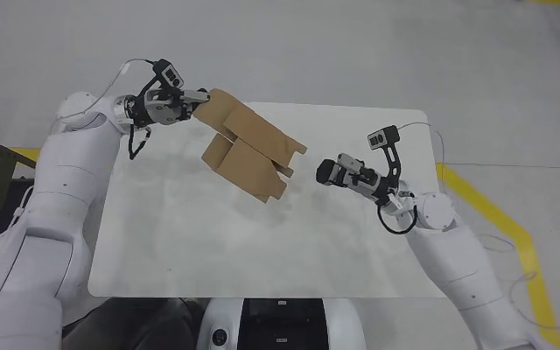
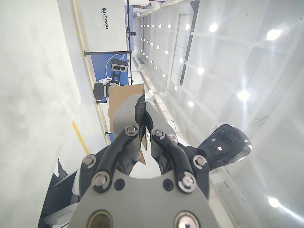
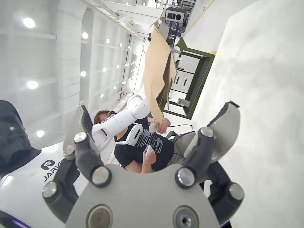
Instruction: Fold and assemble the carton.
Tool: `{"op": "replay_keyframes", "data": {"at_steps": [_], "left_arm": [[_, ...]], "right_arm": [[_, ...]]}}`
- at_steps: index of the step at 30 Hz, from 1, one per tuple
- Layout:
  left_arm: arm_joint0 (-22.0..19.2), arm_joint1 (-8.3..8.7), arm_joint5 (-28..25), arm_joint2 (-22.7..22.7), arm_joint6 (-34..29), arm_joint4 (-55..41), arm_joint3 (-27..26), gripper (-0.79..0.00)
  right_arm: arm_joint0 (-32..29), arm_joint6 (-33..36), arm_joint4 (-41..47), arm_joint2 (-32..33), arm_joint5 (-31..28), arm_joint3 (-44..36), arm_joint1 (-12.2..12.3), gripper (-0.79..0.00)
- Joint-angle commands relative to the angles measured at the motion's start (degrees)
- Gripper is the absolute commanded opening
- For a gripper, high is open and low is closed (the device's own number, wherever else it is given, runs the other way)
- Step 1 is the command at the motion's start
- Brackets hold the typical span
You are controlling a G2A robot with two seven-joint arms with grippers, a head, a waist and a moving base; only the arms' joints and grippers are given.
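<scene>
A brown cardboard carton, partly unfolded with loose flaps, hangs above the white table near its far left corner. My left gripper is shut on the carton's far edge; in the left wrist view its fingers pinch the cardboard between them. My right gripper is open, just right of the carton's flaps and apart from them. In the right wrist view the carton hangs ahead of the spread fingers.
The table's front and right parts are bare. A dark green frame stands off the table's left side. Yellow floor tape runs to the right of the table.
</scene>
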Motion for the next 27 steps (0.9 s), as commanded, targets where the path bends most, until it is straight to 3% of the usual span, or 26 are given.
{"op": "replay_keyframes", "data": {"at_steps": [1, 6, 27], "left_arm": [[-0.75, -0.93, -0.25, 0.93, 0.0, -0.77, 1.63, -0.785], [-2.21, -2.53, -1.02, 2.17, 0.0, -1.67, 4.68, -0.785], [-2.21, -2.53, -1.02, 2.17, 0.0, -1.67, 4.68, -0.785]], "right_arm": [[-0.32, -0.79, -0.91, 0.02, -0.28, -0.76, -0.08, 0.0], [-0.59, -2.77, -4.43, 0.05, -0.19, -1.37, -0.24, 0.0], [-0.9, -3.9, -6.72, 0.64, -0.43, -1.46, -0.15, 0.0]]}}
